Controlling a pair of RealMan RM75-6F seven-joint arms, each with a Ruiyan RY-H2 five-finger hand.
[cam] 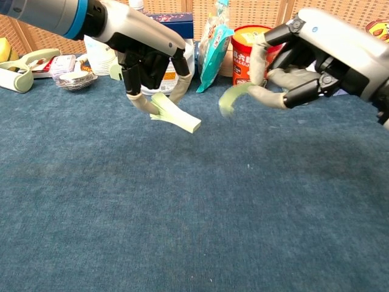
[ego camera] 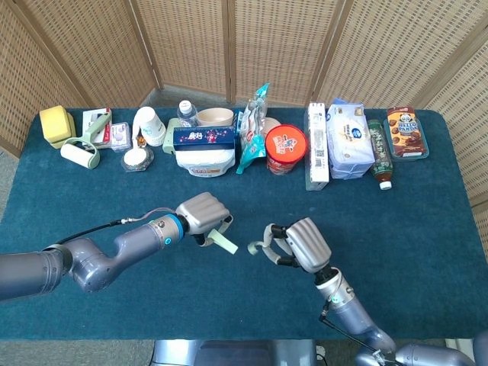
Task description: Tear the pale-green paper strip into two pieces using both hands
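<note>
A pad of sticky notes is in my left hand, one peeled-off sheet in my right, both above the blue cloth at lower centre of the head view. My left hand (cam: 149, 58) pinches the pad between fingertips, the rest of the fingers curled down around it; the pad sticks out flat toward lower right. My right hand (cam: 316, 58) pinches the curled sheet (cam: 231, 97) between thumb and a finger, other fingers bent in. The two are apart, a clear gap between them, neither touching the table (ego camera: 91, 213).

Open room: the whole front half of the table, from the hands to the near edge at frame bottom, is bare cloth, and so are the wide stretches to the left and right edges. All clutter sits in one row along the far edge, upper part of the head view.

Count in that row, left to right: one yellow sponge (ego camera: 55, 122), one lint roller (ego camera: 80, 152), one small foil dish (ego camera: 137, 158), one white cup, one water bottle (ego camera: 187, 112), one dark blue box (ego camera: 204, 137), one teal snack bag (ego camera: 253, 126), one red tub (ego camera: 285, 149), one tall white box (ego camera: 316, 145), one wipes pack (ego camera: 349, 137), one green bottle (ego camera: 379, 152), one cookie tray (ego camera: 406, 131). Other small items at the upper left are too small to tell.

Behind the table, wicker screen panels (ego camera: 267, 46).
</note>
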